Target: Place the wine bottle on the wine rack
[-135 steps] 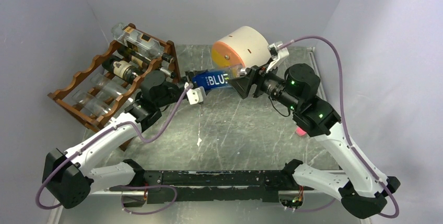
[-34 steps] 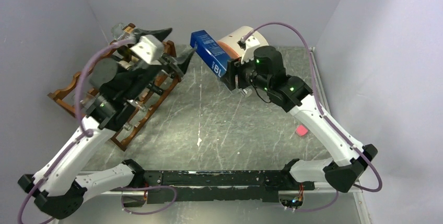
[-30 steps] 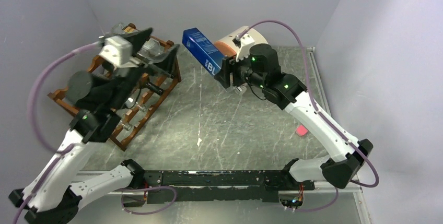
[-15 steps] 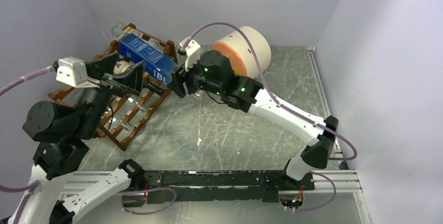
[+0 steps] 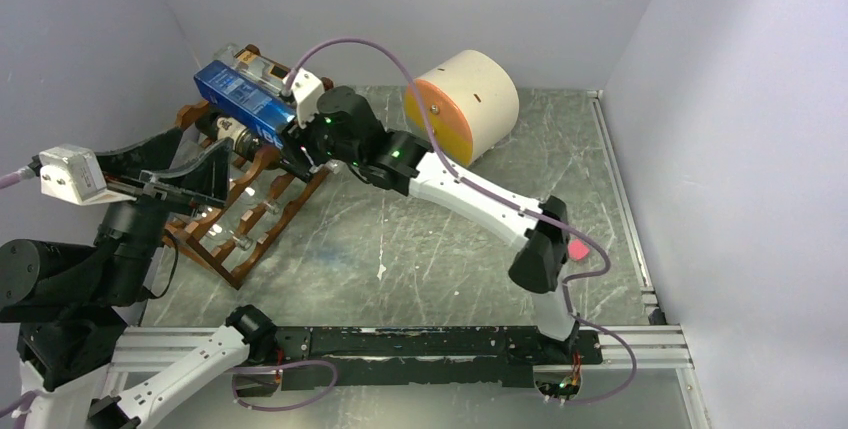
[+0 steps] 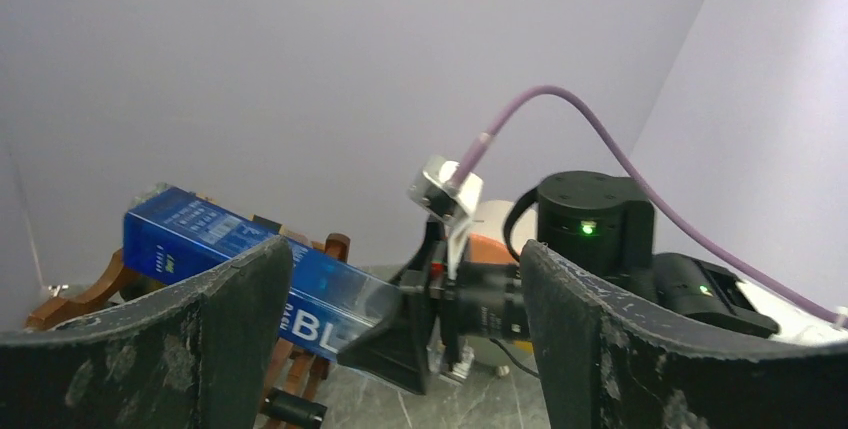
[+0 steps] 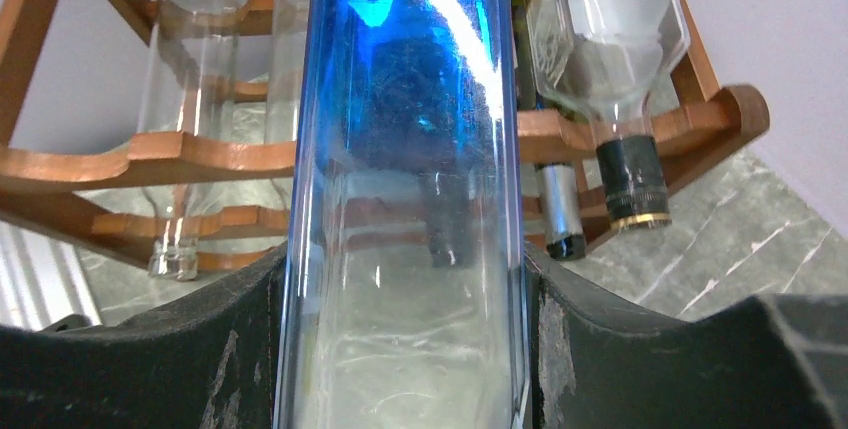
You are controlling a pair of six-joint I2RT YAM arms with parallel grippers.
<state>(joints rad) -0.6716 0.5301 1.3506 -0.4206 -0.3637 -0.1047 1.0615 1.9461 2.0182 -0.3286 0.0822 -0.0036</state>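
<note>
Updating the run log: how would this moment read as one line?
right gripper: shut on blue bottle | blue bottle: over wine rack top, contact unclear | left gripper: open, empty

Soft, even, bright light fills all three views; shadows on the table (image 5: pixel 430 239) are faint and blurred-edged; a white streak of glare runs down the blue wine bottle (image 7: pixel 400 149) in the right wrist view; the near fingers (image 6: pixel 620 349) of the left gripper (image 6: pixel 405 259) look slightly soft; walls (image 5: pixel 400 9) carry a lavender cast.
</note>
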